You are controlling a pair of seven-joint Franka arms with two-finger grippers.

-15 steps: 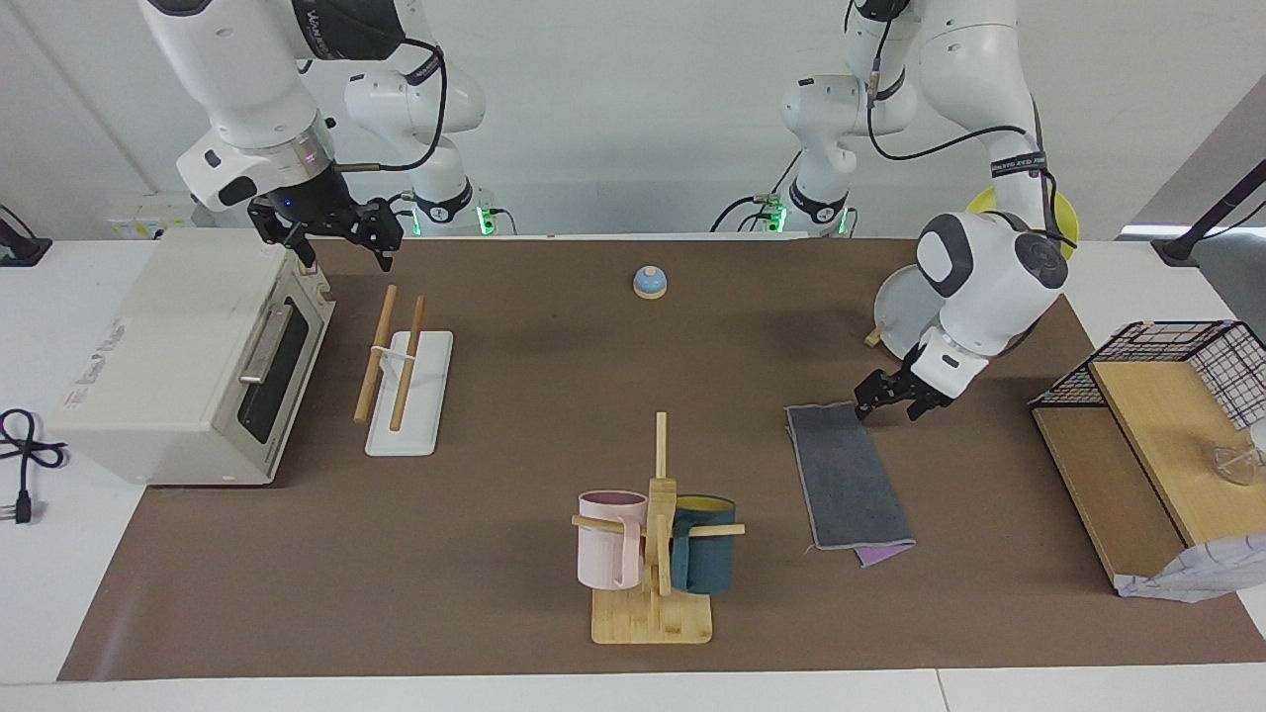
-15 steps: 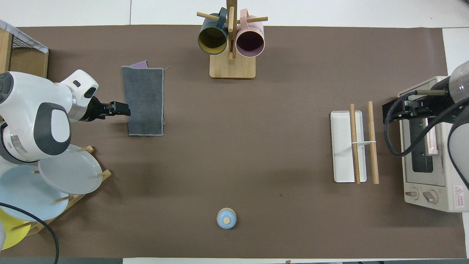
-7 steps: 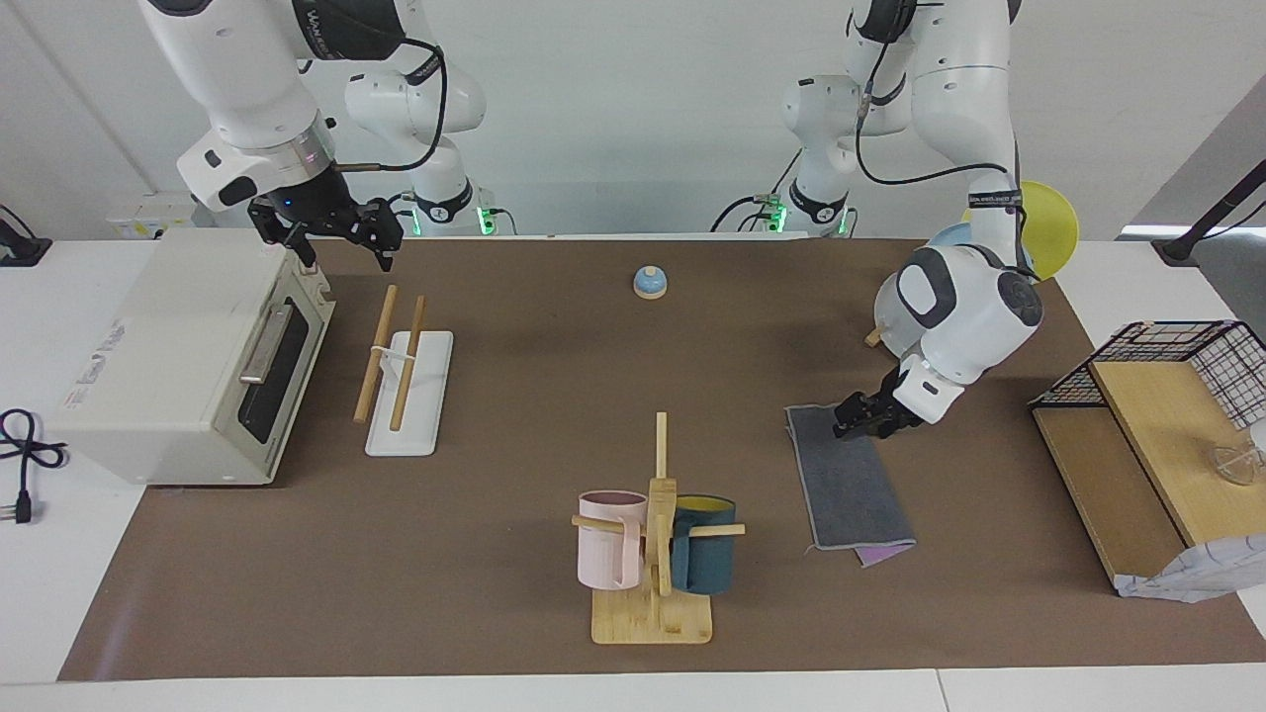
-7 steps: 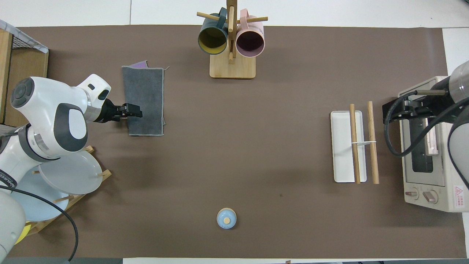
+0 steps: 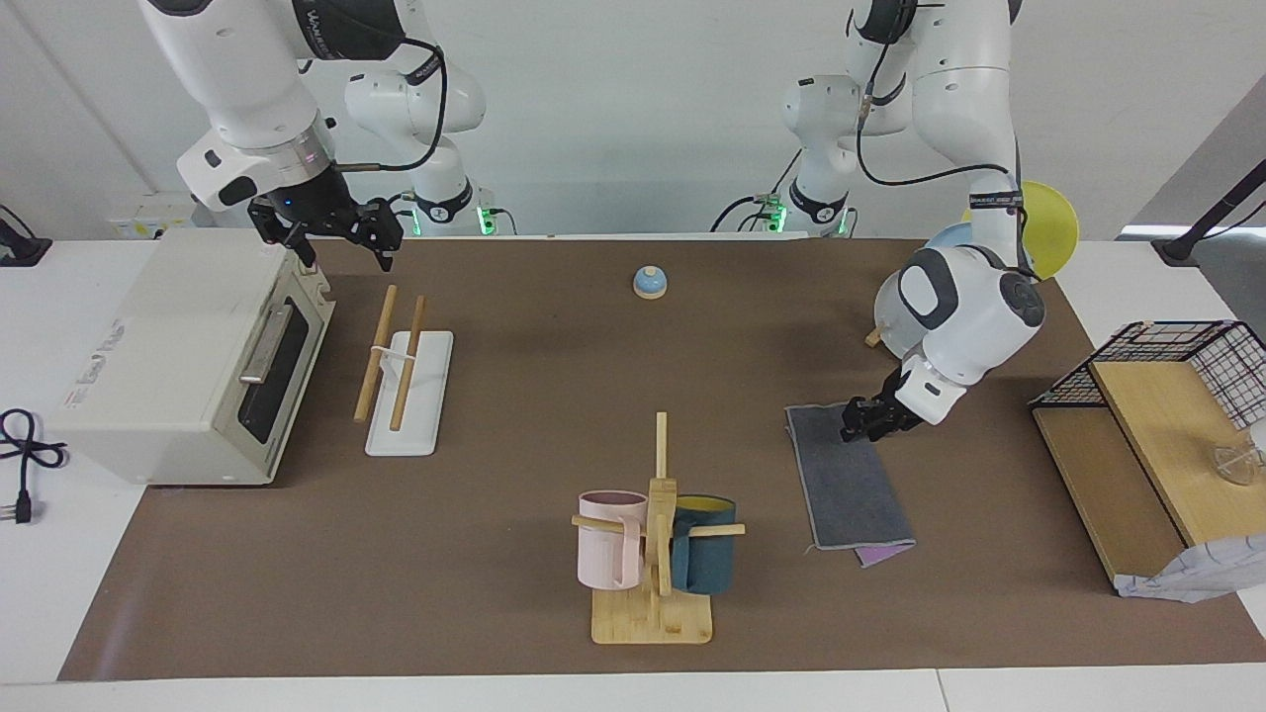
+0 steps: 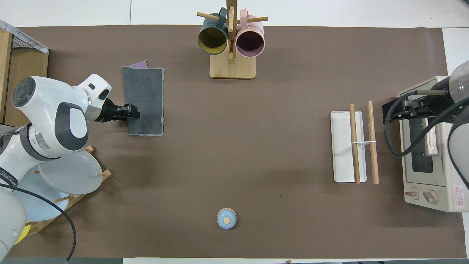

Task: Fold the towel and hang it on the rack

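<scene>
The towel (image 5: 853,480) lies flat on the brown mat, folded to a long strip, dark grey face up, with a purple corner peeking out at the end farthest from the robots; it also shows in the overhead view (image 6: 144,101). My left gripper (image 5: 859,425) is low at the towel's long edge toward the left arm's end of the table, close to the end nearest the robots, and it shows in the overhead view too (image 6: 132,112). The rack (image 5: 407,391), two wooden rods on a white base, stands in front of the toaster oven (image 5: 188,356). My right gripper (image 5: 341,252) waits open in the air above the mat between the oven and the rack.
A bamboo mug tree (image 5: 653,554) with a pink and a dark blue mug stands beside the towel. A small blue bell (image 5: 650,283) sits near the robots. A plate stand (image 6: 66,176) is under my left arm. A wooden shelf with a wire basket (image 5: 1157,435) holds a pale cloth (image 5: 1187,574).
My left gripper moved from just off the towel's edge in over that edge and lower, then drew back a little. The towel and the right arm have not moved.
</scene>
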